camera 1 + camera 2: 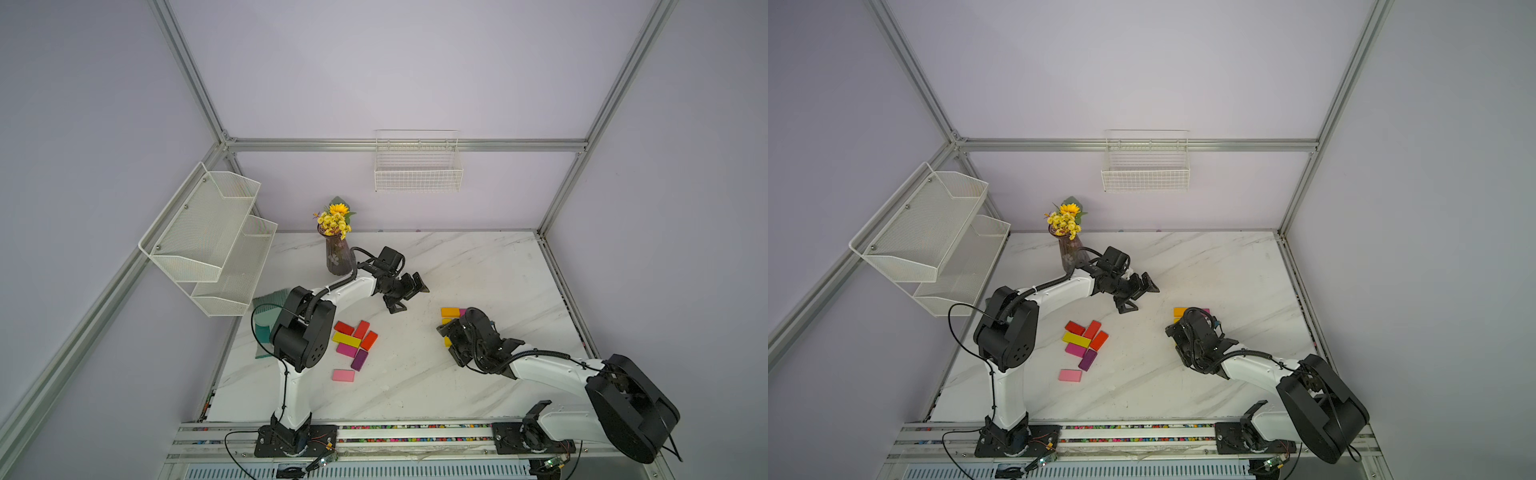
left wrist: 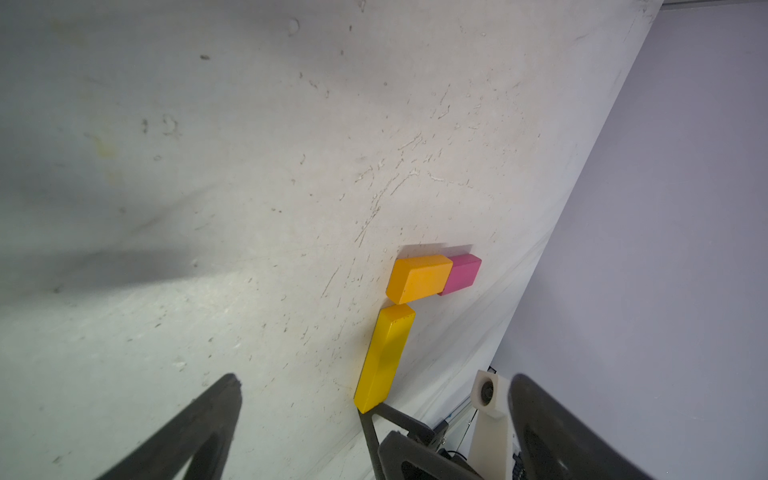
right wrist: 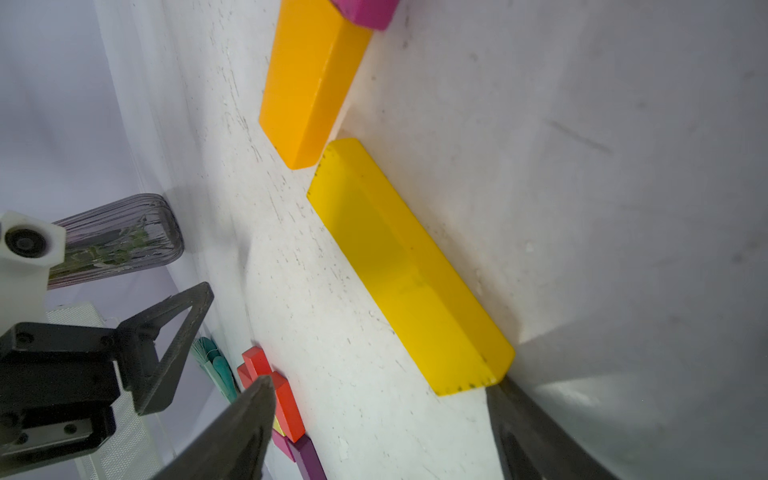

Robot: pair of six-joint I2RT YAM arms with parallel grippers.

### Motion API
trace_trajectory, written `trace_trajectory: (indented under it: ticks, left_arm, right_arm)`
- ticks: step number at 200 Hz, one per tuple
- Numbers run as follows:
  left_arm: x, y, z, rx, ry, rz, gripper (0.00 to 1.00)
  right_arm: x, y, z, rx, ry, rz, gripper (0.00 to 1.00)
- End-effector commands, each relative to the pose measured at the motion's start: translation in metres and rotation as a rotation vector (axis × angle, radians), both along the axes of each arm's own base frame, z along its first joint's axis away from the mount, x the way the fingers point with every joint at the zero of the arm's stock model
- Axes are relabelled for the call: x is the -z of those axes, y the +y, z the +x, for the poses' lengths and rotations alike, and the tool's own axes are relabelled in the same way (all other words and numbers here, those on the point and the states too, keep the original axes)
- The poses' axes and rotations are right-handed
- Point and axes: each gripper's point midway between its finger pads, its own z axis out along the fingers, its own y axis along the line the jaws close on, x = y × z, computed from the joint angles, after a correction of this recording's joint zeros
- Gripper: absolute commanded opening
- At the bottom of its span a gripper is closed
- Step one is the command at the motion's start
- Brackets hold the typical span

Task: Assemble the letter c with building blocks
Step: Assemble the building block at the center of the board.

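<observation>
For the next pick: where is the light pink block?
In both top views the pink block lies alone left of centre, near the purple block.

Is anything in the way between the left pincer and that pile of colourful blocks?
Nothing visible is. The left pincer hangs open above the table, and only bare marble lies between it and the pile of blocks. The vase stands farther back, out of the way.
</observation>
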Motion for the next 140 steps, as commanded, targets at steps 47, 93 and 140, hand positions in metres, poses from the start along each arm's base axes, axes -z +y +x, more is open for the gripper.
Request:
trace_trajectory:
  ticks: [47, 93, 140]
  left_arm:
    - [-0.0152, -0.0056, 0.0093, 0.017, -0.045, -0.033, 1.0]
    - [-0.0149, -0.0056, 0.0095, 0.016, -0.046, -0.032, 1.0]
    - [-0.0143, -0.0053, 0.0107, 0.013, -0.045, -0.031, 1.0]
  right_arm:
    - [0.0126, -0.007, -0.0006, 0.017, 0.044, -0.023, 0.82]
    - [0.0104, -0.0052, 0.003, 0.012, 0.036, -0.011, 0.82]
    - [0.017, -0.0066, 0.0031, 0.01, 0.055, -0.019, 0.82]
